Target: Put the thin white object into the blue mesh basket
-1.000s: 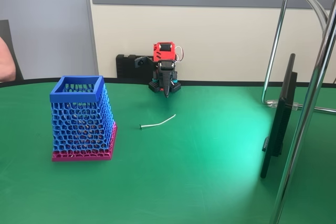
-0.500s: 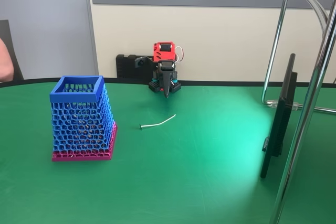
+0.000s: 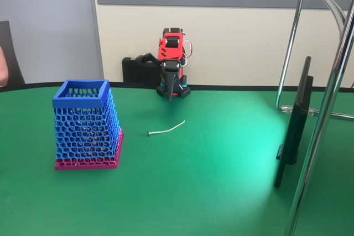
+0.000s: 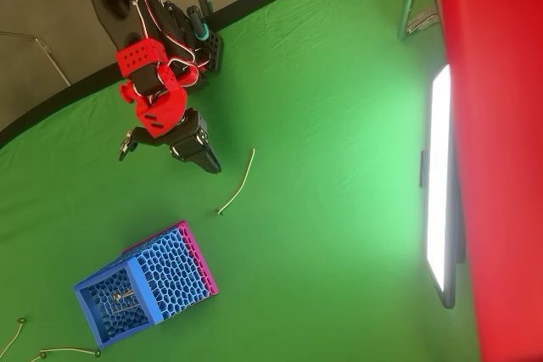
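Thin white object [image 3: 166,129] lies flat on the green tabletop [image 3: 221,192], nearer cam than the hand [image 3: 170,96], which hangs at far edge, fingers together, empty. Long axis runs left-right; blue mesh basket [image 3: 81,93] stands further left.

The blue mesh basket [image 3: 86,122] looks like matt plastic, an open honeycomb lattice under a solid smooth rim, on a magenta-pink base of the same dull finish. The table [image 3: 210,192] wears smooth green cloth with a soft sheen under the light, faintly creased in the overhead view. The stand's tubes [image 3: 323,109] are glossy polished metal
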`<action>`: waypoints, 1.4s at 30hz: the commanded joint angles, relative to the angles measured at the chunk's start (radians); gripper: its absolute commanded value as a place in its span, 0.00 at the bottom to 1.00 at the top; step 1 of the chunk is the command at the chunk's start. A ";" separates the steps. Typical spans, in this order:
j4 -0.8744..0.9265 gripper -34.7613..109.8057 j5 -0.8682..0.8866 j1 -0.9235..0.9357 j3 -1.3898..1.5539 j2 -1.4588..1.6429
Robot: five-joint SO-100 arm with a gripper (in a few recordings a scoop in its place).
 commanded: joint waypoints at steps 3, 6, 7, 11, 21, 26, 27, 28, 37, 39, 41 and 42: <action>0.040 0.25 -0.037 0.014 -0.163 -0.117; 0.069 0.25 -0.061 0.023 -0.241 -0.207; 0.077 0.25 -0.071 0.026 -0.268 -0.239; 0.101 0.25 -0.077 0.051 -0.370 -0.360; 0.149 0.25 -0.127 0.083 -0.540 -0.611; 0.213 0.29 -0.175 0.110 -0.643 -0.739; 0.215 0.30 -0.183 0.117 -0.661 -0.767; 0.215 0.30 -0.192 0.121 -0.678 -0.795; 0.222 0.35 -0.307 0.137 -0.793 -0.954; 0.230 0.35 -0.345 0.132 -0.810 -0.977; 0.244 0.35 -0.396 0.124 -0.822 -1.003; 0.255 0.36 -0.425 0.121 -0.827 -1.025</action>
